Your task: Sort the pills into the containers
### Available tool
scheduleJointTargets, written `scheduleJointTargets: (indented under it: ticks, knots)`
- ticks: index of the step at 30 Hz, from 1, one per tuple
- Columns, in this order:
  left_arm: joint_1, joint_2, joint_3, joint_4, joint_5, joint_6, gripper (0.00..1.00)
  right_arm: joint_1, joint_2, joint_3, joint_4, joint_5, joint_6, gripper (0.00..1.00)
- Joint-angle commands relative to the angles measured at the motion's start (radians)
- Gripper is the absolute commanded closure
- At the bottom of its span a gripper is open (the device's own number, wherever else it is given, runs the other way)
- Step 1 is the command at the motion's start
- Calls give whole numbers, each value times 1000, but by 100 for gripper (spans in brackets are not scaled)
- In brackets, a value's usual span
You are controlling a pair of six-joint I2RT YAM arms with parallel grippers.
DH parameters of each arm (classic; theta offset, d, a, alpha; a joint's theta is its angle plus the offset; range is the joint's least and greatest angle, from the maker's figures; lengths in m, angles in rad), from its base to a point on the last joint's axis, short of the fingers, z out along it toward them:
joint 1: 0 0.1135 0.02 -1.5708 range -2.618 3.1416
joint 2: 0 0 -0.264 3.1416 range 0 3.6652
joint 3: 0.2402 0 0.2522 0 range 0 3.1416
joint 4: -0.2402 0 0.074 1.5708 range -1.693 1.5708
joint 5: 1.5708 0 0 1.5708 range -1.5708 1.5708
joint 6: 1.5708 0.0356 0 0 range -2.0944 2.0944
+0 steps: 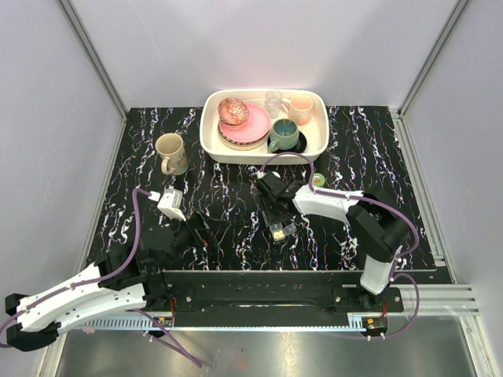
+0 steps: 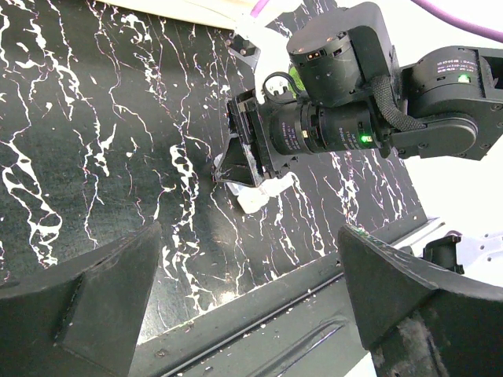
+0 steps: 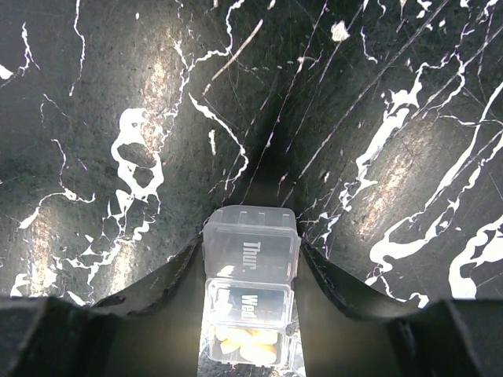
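Note:
The containers (image 3: 250, 259) are a clear strip of three square compartments, two with lids marked "Thur." and "Wed." The pills (image 3: 247, 343) lie as a yellow cluster in the compartment nearest the wrist. My right gripper (image 3: 251, 245) is shut on the strip, one finger against each side, low over the black marbled table. From above, the right gripper (image 1: 277, 222) and the containers (image 1: 282, 231) are at the table's middle front. The left wrist view shows the strip (image 2: 259, 194) under the right gripper. My left gripper (image 2: 250, 236) is open and empty near the front edge, left of the strip (image 1: 195, 229).
A white tray (image 1: 211, 140) at the back holds plates, mugs and a glass. A tan mug (image 1: 170, 153) stands at the back left. A small green bottle (image 1: 318, 181) stands behind the right arm. A metal rail (image 1: 259, 287) runs along the table's front.

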State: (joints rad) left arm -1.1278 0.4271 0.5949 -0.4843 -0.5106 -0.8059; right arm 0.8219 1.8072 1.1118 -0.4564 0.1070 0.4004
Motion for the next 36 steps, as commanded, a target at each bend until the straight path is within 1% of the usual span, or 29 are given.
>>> scheduleJointTargets:
  ticks: [1, 3, 5, 6, 7, 10, 11, 14, 17, 19, 20, 21, 22, 23, 24, 25, 27, 28, 31, 36]
  knots:
    - [0, -5, 2, 20, -17, -4, 1, 11, 7, -26, -4, -15, -14, 100]
    - [0, -10, 2, 15, -17, -6, 1, 19, 7, -23, 2, -20, -23, 100]
    - [0, -16, 0, 9, -19, -7, 1, 20, 11, -21, 7, -30, -43, 97]
    - [0, -24, 0, 9, -19, -9, 1, 23, 12, -20, 7, -35, -47, 95]
    - [0, -28, -1, 6, -19, -10, 1, 22, 14, -20, 10, -41, -58, 89]
    - [0, -42, -4, -2, -23, -12, 1, 25, 7, -18, 13, -62, -75, 83]
    - [0, -47, -6, -5, -26, -13, 1, 26, 1, -17, 16, -73, -80, 79]
    - [0, -51, -7, -10, -28, -15, 1, 34, -6, -9, 18, -85, -98, 77]
    - [0, -53, -6, -13, -25, -15, 1, 37, -11, 2, 18, -96, -103, 81]
    - [0, -54, -3, -14, -26, -16, 1, 37, -11, 9, 15, -101, -95, 81]
    - [0, -56, -1, -17, -25, -15, 1, 39, -12, 13, 15, -104, -94, 78]
    - [0, -56, -3, -17, -25, -16, 1, 39, -14, 14, 18, -104, -92, 70]
    - [0, -59, -3, -17, -25, -16, 1, 39, -17, 19, 16, -104, -89, 64]
    - [0, -62, -4, -22, -26, -19, 1, 37, -20, 20, 16, -134, -89, 59]
    - [0, -62, -6, -23, -28, -18, 1, 39, -23, 22, 16, -139, -87, 57]
    - [0, -65, -6, -25, -29, -21, 1, 39, -28, 28, 16, -144, -90, 52]
    - [0, -68, -7, -28, -31, -19, 1, 37, -40, 34, 15, -158, -95, 47]
    - [0, -70, -9, -27, -32, -19, 1, 39, -45, 40, 16, -162, -103, 43]
    - [0, -71, -12, -30, -35, -22, 1, 39, -74, 55, 15, -170, -109, 36]
    - [0, -71, -15, -34, -37, -27, 1, 39, -103, 80, 13, -181, -106, 29]
